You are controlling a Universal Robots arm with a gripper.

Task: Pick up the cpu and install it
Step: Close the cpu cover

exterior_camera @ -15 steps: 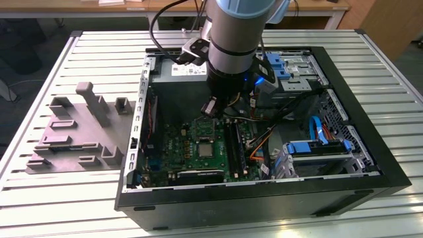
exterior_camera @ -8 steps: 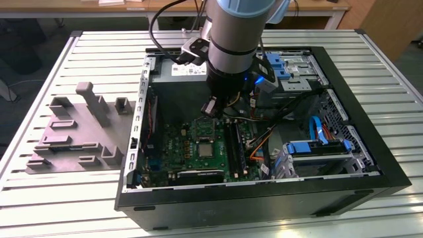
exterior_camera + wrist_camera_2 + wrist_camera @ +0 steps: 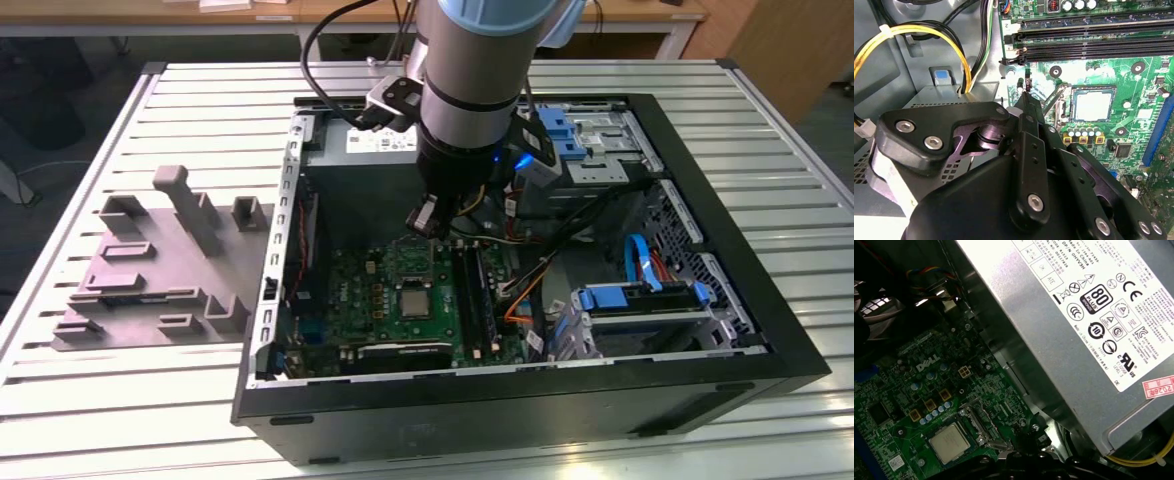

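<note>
now the open black pc case (image 3: 747,370) sits on a slatted metal table (image 3: 147,400), green motherboard (image 3: 360,300) inside. small square silvery cpu (image 3: 1093,105) lies in its socket. black gripper (image 3: 1026,96) hovers above, nothing btwn fingers; it's shut.

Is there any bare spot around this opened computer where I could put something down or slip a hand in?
The slatted table is bare in front of the grey fixture and near the case. Inside it is crowded: cables, drive cages, and the arm hanging over the motherboard, where the cpu sits.
</note>
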